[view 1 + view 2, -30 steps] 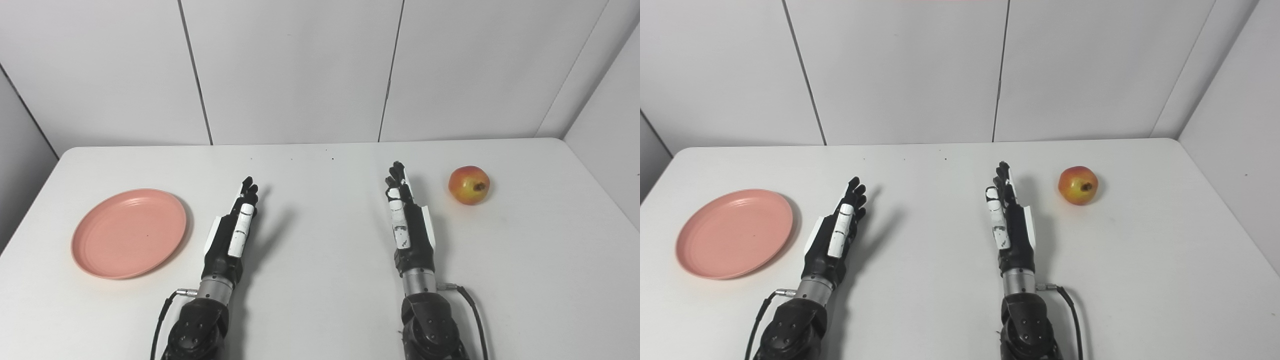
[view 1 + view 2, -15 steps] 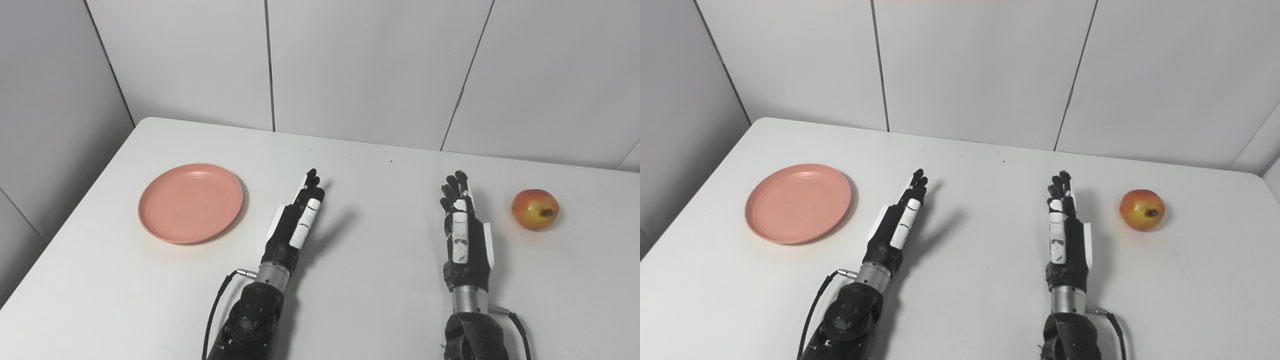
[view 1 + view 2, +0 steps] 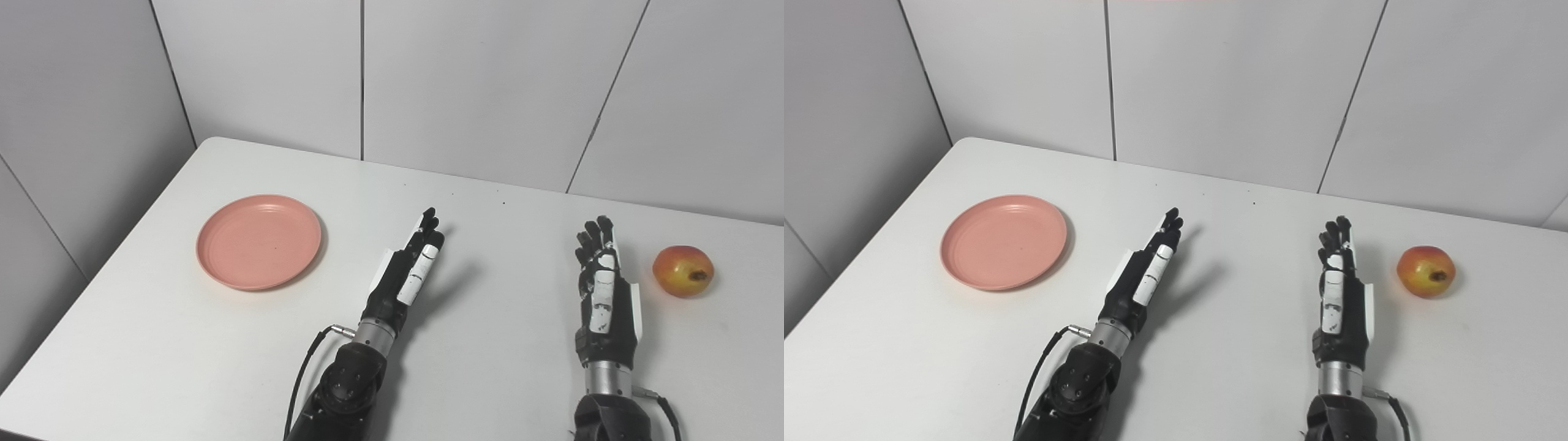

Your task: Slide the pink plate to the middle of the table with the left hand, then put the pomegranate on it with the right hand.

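Two things have shifted since a second ago, and neither is on the table: my head cameras have swung to the left, so the whole scene slides right across both views and the left wall now fills the left edge. The pink plate (image 3: 259, 241) sits where it sat, on the left part of the white table (image 3: 184, 343), nearer the far-left corner than the middle. The pomegranate (image 3: 683, 271) likewise rests far out on the right, its dark crown facing sideways towards the right.

Relative to the table, I see both arms shifted to the right. My left hand (image 3: 409, 273) hovers empty with fingers stretched out straight and angled forward, between the plate and the table's centre, clearly apart from the plate's rim. My right hand (image 3: 603, 293) is also empty, fingers extended and slightly spread, just beside the pomegranate but not touching it.

So I read this as the look-over before the first step: nothing of the task is done. The plate is not yet slid, the fruit not yet lifted. The turn of view puts the plate well into frame, which suits what comes first. I judge the next move is to carry my left hand leftwards to the plate's rim, then draw it towards the middle. The plate looks shallow and light, so it may skid or tip if I press on its edge.
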Available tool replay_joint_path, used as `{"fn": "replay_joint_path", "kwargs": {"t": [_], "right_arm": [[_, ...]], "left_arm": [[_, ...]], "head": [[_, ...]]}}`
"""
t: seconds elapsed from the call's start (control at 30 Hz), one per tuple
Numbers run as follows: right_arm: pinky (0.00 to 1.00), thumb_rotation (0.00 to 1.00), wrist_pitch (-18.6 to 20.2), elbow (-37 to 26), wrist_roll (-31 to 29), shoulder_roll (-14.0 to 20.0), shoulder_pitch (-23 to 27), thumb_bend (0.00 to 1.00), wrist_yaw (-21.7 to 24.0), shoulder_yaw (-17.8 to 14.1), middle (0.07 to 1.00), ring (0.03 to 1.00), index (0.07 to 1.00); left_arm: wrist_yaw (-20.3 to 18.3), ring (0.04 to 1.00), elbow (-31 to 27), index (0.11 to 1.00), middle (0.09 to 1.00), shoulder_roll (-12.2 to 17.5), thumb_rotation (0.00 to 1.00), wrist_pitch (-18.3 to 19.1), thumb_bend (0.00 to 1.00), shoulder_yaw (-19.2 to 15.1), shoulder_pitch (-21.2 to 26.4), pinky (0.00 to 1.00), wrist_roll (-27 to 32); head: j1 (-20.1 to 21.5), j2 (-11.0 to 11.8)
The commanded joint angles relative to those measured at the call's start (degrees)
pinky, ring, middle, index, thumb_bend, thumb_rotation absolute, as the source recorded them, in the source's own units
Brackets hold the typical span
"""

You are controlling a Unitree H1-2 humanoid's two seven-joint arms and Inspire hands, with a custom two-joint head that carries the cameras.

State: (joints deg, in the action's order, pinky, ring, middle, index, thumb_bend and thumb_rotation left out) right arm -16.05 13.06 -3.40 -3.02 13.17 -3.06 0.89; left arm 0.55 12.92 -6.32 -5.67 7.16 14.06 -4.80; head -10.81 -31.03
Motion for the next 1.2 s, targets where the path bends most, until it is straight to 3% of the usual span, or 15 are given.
{"fn": "replay_joint_path", "kwargs": {"t": [0.0, 0.27, 0.67, 0.9, 1.17], "right_arm": [[1.00, 0.99, -1.0, 2.5, -0.1, 1.2, -3.6, 0.58, 0.7, -0.9, 0.962, 0.965, 0.977], [1.00, 1.00, 0.4, 1.4, 1.4, 1.3, -3.8, 0.60, 0.5, -0.5, 0.980, 0.980, 0.987], [1.00, 0.96, 3.5, -3.7, 3.2, -0.1, -5.8, 0.57, 0.0, 0.2, 1.000, 0.998, 1.000], [1.00, 0.99, 8.4, -8.2, 3.0, -0.4, -8.2, 0.56, 1.1, 1.3, 1.000, 1.000, 1.000], [1.00, 0.99, 6.7, -7.5, 2.5, 0.3, -8.7, 0.53, 1.4, 1.4, 1.000, 0.992, 1.000]], "left_arm": [[0.8, 1.000, 0.5, 1.000, 1.000, -0.2, 1.00, -1.8, 0.76, -0.2, 0.4, 1.00, -0.5], [0.5, 1.000, -0.1, 1.000, 1.000, -0.1, 1.00, -1.7, 0.78, -0.5, 0.2, 1.00, -0.4], [0.4, 1.000, -2.2, 1.000, 1.000, 0.1, 1.00, -1.1, 0.75, -1.0, -0.7, 1.00, -0.3], [0.5, 1.000, -2.9, 1.000, 1.000, -0.3, 1.00, -1.1, 0.72, -2.1, -0.8, 1.00, 0.7], [1.9, 1.000, -6.7, 1.000, 1.000, -1.9, 1.00, 3.8, 0.74, -2.9, -1.9, 1.00, 0.9]], "head": [[-0.1, 0.1], [0.2, 0.4], [0.0, 0.9], [-1.1, 1.3], [-3.5, 2.5]]}}
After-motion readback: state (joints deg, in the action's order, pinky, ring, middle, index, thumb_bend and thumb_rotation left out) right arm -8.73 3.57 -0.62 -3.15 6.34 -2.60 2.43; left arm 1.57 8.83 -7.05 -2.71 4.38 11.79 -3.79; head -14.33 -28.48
